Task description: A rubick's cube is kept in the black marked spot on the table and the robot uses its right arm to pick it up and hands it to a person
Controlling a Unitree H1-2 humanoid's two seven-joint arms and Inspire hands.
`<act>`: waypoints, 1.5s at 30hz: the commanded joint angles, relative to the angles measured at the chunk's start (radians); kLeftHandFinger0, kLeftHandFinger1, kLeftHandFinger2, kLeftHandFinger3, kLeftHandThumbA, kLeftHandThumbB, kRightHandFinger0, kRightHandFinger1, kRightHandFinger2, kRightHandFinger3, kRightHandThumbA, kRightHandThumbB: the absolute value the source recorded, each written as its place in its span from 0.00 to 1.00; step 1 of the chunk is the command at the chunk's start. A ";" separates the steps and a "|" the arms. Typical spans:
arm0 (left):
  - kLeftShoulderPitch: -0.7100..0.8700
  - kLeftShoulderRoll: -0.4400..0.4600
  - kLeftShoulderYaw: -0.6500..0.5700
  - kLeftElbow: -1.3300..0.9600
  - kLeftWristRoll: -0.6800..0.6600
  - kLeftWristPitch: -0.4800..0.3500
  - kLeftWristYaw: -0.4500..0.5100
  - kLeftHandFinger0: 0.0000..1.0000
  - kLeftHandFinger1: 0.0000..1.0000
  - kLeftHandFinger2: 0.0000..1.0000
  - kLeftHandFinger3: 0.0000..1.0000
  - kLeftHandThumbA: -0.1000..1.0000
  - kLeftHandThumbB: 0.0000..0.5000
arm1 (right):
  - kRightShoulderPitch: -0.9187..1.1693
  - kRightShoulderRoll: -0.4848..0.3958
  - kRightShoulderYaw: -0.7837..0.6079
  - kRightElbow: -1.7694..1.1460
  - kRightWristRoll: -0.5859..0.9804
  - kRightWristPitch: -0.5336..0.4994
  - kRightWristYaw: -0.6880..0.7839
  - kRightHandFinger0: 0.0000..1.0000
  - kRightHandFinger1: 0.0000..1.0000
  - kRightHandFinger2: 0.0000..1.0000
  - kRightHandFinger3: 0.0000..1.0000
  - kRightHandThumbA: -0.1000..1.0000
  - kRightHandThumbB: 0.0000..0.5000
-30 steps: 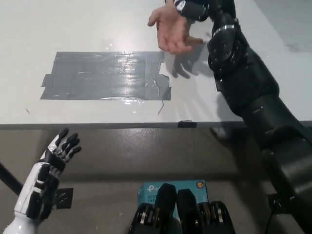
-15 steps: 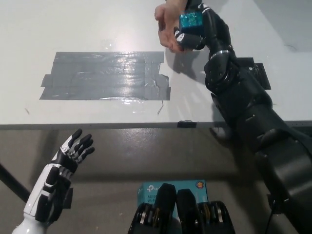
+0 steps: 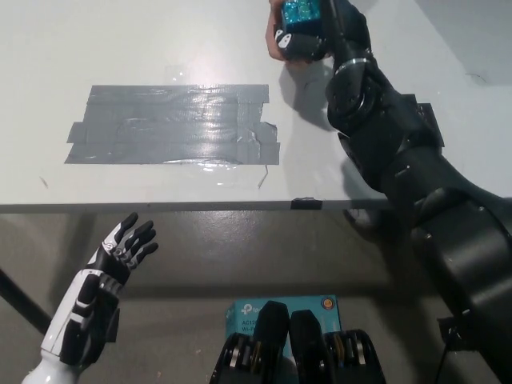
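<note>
Head view, handover stage, read from near to far. Left hand (image 3: 112, 260): white, below the table edge at lower left, fingers spread, holding nothing, at rest. Table (image 3: 120, 40): white top carrying a grey tape patch (image 3: 172, 124), which lies bare; a second, dark patch (image 3: 428, 124) shows partly behind the right arm. Right hand (image 3: 308, 36): black, at the far edge of the picture, fingers closed around the cube (image 3: 302, 11), whose blue-green faces show above them. The cube is thus off the table, held aloft, well apart from both patches. Person's hand (image 3: 274, 36): only a small part shows, just left of and behind the right hand; whether it touches the cube cannot be told, since the top of the picture cuts the contact region off.

Risks, as judged from this arrangement. (1) Early release: should the right hand open before the person has a firm hold, the cube would likely fall to the table and roll or bounce away. (2) Late release: a grip kept closed while the person pulls could twist the cube loose. (3) Crowding: the two hands lie very close, so fingers may be pinched. (4) Poor visibility: the exchange lies at the frame's limit, so a slip may pass unseen.
</note>
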 commanded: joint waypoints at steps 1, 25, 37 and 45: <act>-0.001 0.010 -0.005 -0.032 -0.002 -0.004 -0.012 1.00 1.00 1.00 1.00 0.96 0.42 | -0.103 0.004 0.008 -0.003 0.016 -0.012 0.059 0.66 1.00 1.00 1.00 0.51 0.76; -0.024 0.015 0.020 0.005 -0.023 -0.013 -0.007 1.00 1.00 1.00 1.00 0.96 0.41 | -0.023 -0.146 -0.040 -0.328 0.061 -0.008 0.237 1.00 1.00 1.00 1.00 0.86 1.00; -0.059 0.005 0.030 0.076 -0.004 -0.031 0.007 1.00 1.00 1.00 1.00 0.95 0.36 | 0.459 -0.305 -0.169 -1.627 0.208 0.226 0.417 1.00 1.00 1.00 1.00 0.91 0.77; -0.088 -0.002 0.030 0.096 0.001 -0.025 0.015 1.00 1.00 1.00 1.00 0.96 0.34 | 0.839 -0.271 -0.203 -2.039 0.314 0.098 0.330 1.00 1.00 1.00 1.00 0.80 0.64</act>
